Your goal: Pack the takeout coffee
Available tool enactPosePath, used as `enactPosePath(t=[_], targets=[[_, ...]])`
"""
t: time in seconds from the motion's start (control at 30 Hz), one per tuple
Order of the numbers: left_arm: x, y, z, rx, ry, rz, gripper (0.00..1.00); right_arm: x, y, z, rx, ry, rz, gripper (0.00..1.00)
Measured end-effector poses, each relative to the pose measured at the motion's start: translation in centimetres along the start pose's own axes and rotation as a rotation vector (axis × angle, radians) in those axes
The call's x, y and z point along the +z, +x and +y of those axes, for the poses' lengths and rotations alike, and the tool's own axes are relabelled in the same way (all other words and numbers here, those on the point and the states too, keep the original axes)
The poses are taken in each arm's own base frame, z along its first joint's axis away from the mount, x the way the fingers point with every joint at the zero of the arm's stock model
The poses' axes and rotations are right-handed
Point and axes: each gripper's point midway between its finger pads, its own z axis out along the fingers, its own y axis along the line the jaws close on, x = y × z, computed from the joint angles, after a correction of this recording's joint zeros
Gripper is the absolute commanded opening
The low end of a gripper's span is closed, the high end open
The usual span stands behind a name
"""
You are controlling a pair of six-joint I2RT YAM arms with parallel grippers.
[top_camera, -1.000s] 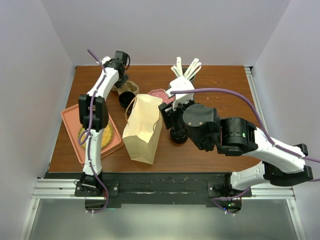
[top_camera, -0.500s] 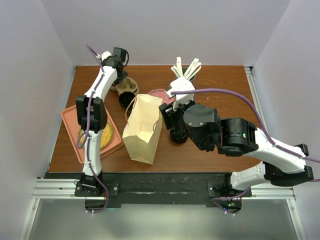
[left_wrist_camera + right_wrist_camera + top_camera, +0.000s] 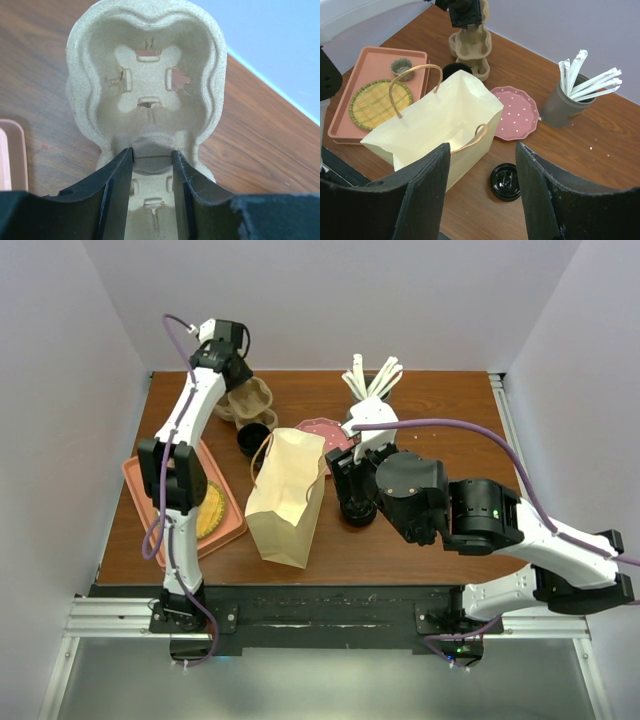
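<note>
Grasps one pulp carrier [image 3: 145, 75] in left tool [image 3: 151, 152], aloft over surface's [image 3: 440, 410] far-left part. Hangs right tool [image 3: 482, 147] released, empty, above surface right of one paper bag [image 3: 440, 125]. Counts two black cups on surface: lidded cup [image 3: 505, 181] right of bag, second cup [image 3: 253, 438] behind it.

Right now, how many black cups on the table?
2. Far cup between the pulp carrier and the bag; lidded cup right of the bag. More may be hidden.

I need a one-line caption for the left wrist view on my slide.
Left hand grips the pulp cup carrier at its middle, wooden table behind.
</note>
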Motion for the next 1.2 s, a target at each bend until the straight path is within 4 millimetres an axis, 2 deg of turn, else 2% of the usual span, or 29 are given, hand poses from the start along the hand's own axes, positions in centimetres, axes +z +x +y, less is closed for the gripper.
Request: enactPosePath(t=[0.27,0.47,0.67,0.83,1.03,1.2], targets=[[-4.3,-2.5,-2.4,0.060,0.162,-0.020,0.05,-0.5,0.6,-0.8,0.051,0.019,0.005,0.59],[-9.2,-4.0,-4.6,0.093,0.327,-0.023,0.04,-0.7,2.0,-1.3,0.083,0.046,0.038,0.57],[-16.9,-5.6,-7.6,0.135,0.557,-0.055,0.02,-0.8,3.1,-1.8,0.144,0.070,0.075,0.57],[-25.8,-6.6,-9.1,0.162,0.755,-0.101,0.03,-1.1,3.3,-1.7,0.195,0.057,0.083,0.59],[-33.9,-7.3,-8.2,0.161,0.911,-0.125,0.03,-2.2,3.5,-2.4,0.255,0.033,0.079,0.59],[-38.9,-5.5,-6.6,0.151,1.029,-0.066,0.01,-2.5,2.7,-2.0,0.319,-0.008,0.064,0.59]])
